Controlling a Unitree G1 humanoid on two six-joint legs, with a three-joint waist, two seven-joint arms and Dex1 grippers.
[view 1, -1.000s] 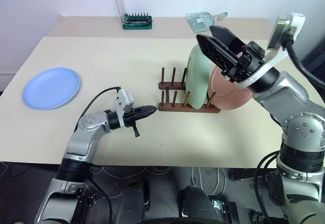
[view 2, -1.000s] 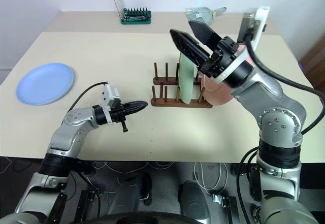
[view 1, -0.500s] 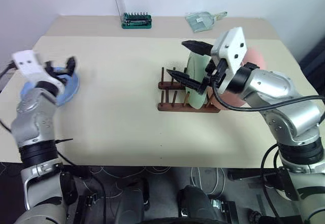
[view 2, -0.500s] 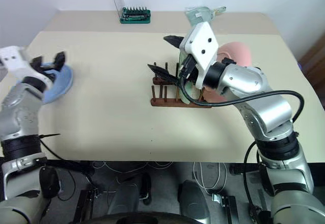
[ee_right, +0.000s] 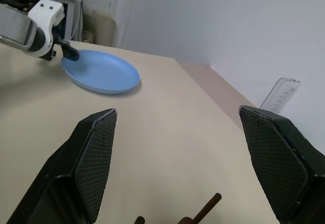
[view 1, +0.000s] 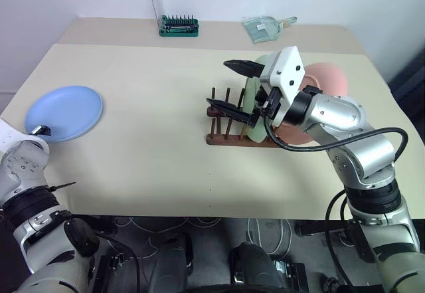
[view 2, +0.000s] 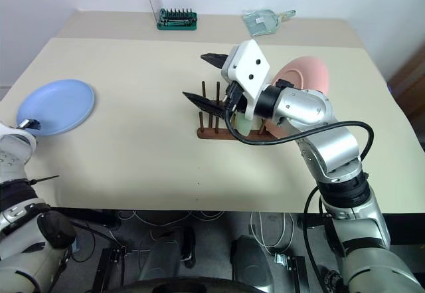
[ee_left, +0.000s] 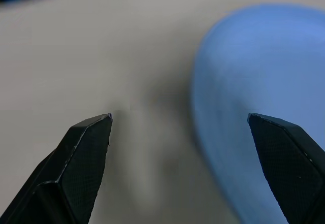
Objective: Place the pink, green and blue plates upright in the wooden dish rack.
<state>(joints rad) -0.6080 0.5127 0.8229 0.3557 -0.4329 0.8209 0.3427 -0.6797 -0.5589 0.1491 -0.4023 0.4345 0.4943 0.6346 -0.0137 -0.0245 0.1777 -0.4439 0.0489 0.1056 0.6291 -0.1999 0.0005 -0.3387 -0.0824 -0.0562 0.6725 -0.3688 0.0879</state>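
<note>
Left gripper (ee_left: 180,132) spread wide, empty, at the near edge of the blue plate (view 1: 63,112), which lies flat on the table (view 1: 153,94); contact unclear, view blurred. Right gripper (view 1: 234,86) also agape, holding nothing, above the wooden dish rack (view 1: 229,138). Green plate (view 1: 253,128) and pink plate (view 1: 330,77) stand upright there.

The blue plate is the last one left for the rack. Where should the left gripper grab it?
Grip the blue plate by its near rim. It lies flat on the table, so only the raised edge offers purchase. The left gripper, open, already faces that edge; probably slide one finger under.
</note>
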